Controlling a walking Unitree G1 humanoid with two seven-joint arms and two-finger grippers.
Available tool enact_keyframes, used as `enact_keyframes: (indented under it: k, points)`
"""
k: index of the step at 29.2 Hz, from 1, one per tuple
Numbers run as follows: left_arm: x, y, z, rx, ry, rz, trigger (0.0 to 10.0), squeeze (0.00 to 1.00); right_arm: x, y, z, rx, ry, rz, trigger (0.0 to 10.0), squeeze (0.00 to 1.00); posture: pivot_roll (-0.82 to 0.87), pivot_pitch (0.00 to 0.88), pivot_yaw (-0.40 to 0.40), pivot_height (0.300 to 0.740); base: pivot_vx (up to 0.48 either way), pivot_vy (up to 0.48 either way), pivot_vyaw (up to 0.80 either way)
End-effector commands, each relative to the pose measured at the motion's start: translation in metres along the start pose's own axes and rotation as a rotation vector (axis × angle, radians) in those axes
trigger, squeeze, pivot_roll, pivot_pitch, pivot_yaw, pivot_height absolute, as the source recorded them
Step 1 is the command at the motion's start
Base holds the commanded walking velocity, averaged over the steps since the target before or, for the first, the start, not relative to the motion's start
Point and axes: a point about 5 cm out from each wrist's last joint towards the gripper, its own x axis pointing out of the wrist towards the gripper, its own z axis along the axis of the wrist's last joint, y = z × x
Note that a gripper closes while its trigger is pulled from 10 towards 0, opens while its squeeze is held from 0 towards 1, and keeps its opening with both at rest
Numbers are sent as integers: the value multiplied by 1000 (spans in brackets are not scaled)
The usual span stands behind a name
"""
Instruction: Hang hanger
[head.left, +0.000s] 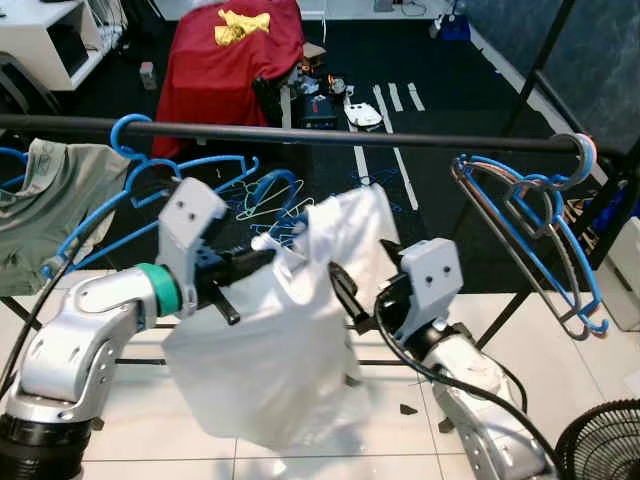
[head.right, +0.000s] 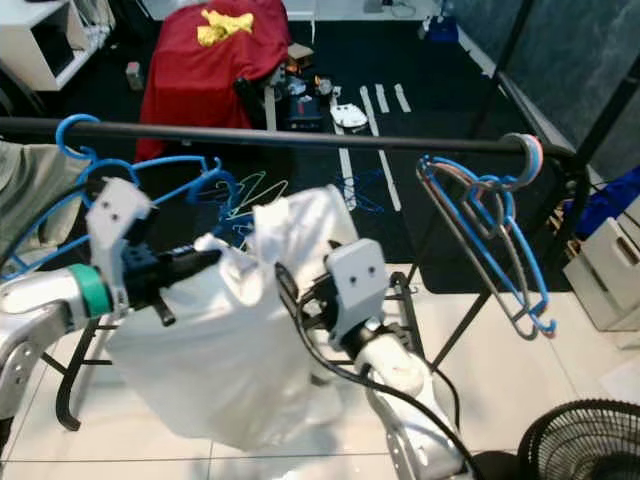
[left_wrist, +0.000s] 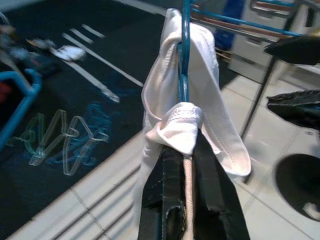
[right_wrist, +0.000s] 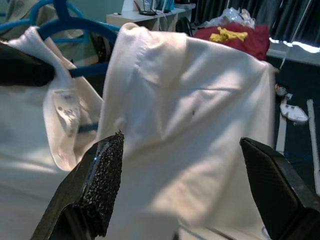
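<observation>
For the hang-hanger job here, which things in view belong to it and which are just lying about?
Belongs to the job:
- white shirt on its blue hanger
- left end effector, shut on the shirt and hanger
- right end effector, open beside the shirt
- black rail

Lying about:
- empty hangers on the rail
- red cloth
- hangers on the floor
- fan
</observation>
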Motion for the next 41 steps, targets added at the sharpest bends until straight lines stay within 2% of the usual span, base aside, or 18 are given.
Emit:
enact_keyframes:
  k: [1, 6, 8, 12, 14, 16, 22, 23, 25, 26, 29, 30, 31, 34, 39, 41]
  points:
    - [-5, 1, 5, 42, -25, 29, 10000, 0, 1, 1, -4, -10, 4, 16, 10000, 0, 0, 72, 55, 740, 0, 0, 0]
    - [-10, 8, 6, 75, -18, 75, 10000, 0, 8, 0, -4, -45, -14, 33, 10000, 0, 5, 67, 49, 740, 0, 0, 0]
    - [-12, 20, 14, 109, -17, 100, 10000, 0, 9, -2, -6, -59, -5, 60, 10000, 0, 2, 66, 53, 740, 0, 0, 0]
    - [-13, 22, 18, 125, -20, 96, 10000, 0, 6, -3, -8, -70, 7, 68, 10000, 0, -3, 65, 58, 740, 0, 0, 0]
    - [-11, 19, 26, 151, -39, 67, 10000, 0, -5, -12, -19, -97, 50, 24, 10000, 0, -9, 62, 74, 740, 0, 0, 0]
    - [-11, 18, 29, 157, -47, 59, 10000, 0, -9, -16, -23, -100, 63, 3, 10000, 0, -10, 61, 78, 740, 0, 0, 0]
    - [-8, 15, 36, 158, -69, 21, 10000, 0, -14, -21, -31, -64, 77, -29, 10000, 0, -12, 56, 101, 740, 0, 0, 0]
    - [-8, 14, 39, 164, -73, -2, 10000, 0, -13, -17, -29, -37, 64, 12, 10000, 0, -10, 54, 106, 740, 0, 0, 0]
    - [-8, 13, 41, 166, -75, -31, 10000, 0, -5, 1, -21, 25, 27, 171, 10000, 0, -5, 51, 110, 740, 0, 0, 0]
    - [-8, 13, 41, 166, -75, -31, 10000, 0, -5, 1, -21, 25, 27, 171, 10000, 0, -5, 51, 110, 740, 0, 0, 0]
    - [-9, 10, 41, 172, -70, -53, 10000, 0, 1, 25, -4, 191, -26, 366, 10000, 0, -2, 49, 109, 740, 0, 0, 0]
    - [-9, 10, 41, 172, -70, -53, 10000, 0, 1, 25, -4, 191, -26, 366, 10000, 0, -2, 49, 109, 740, 0, 0, 0]
    - [-9, 9, 40, 176, -67, -58, 10000, 0, 3, 29, 3, 248, -47, 406, 10000, 0, 0, 49, 106, 740, 0, 0, 0]
    - [-9, 7, 39, 175, -67, -72, 10000, 0, 6, 29, 6, 284, -60, 399, 10000, 0, 1, 49, 103, 740, 0, 0, 0]
    - [-8, -1, 39, 161, -80, -116, 10000, 0, 21, 13, -5, 186, -22, 223, 10000, 0, -5, 45, 105, 740, 0, 0, 0]
    - [-8, -2, 39, 153, -85, -128, 10000, 0, 24, 11, -5, 175, -25, 206, 10000, 0, -8, 43, 105, 740, 0, 0, 0]
